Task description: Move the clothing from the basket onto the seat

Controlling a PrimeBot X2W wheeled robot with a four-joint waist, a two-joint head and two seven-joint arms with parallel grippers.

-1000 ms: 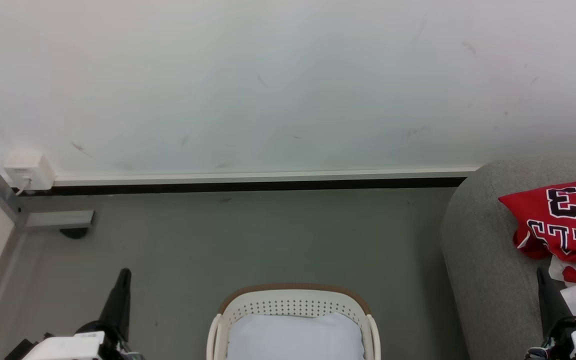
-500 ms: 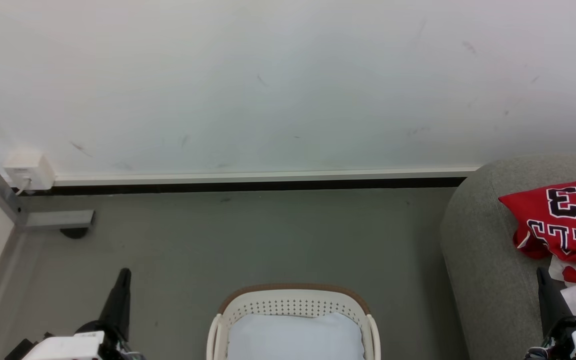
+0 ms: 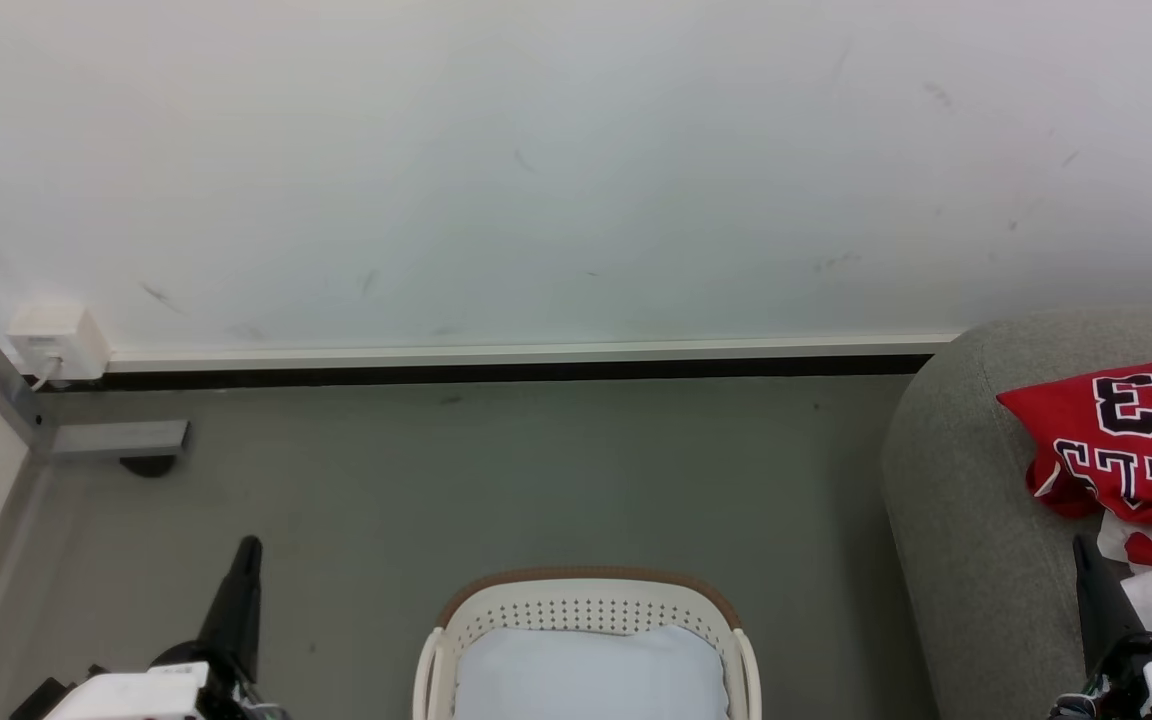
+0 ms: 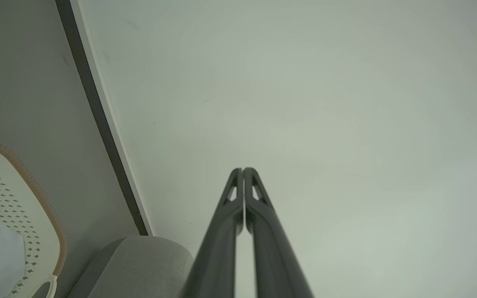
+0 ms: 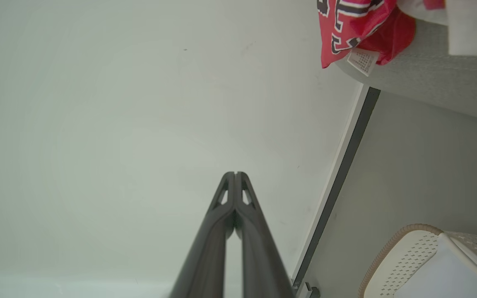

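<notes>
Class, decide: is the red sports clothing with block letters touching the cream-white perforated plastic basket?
Apart. The head view shows the red clothing lying on the grey fabric seat, with bare seat and floor between it and the basket.

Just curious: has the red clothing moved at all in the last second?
No. The clothing sits unchanged on the seat.

The grey floor (image 3: 536, 480) before me bears the basket (image 3: 586, 610) and, toward its right edge, the seat (image 3: 966, 520); red clothing (image 3: 1126, 440) lies on that seat.
</notes>
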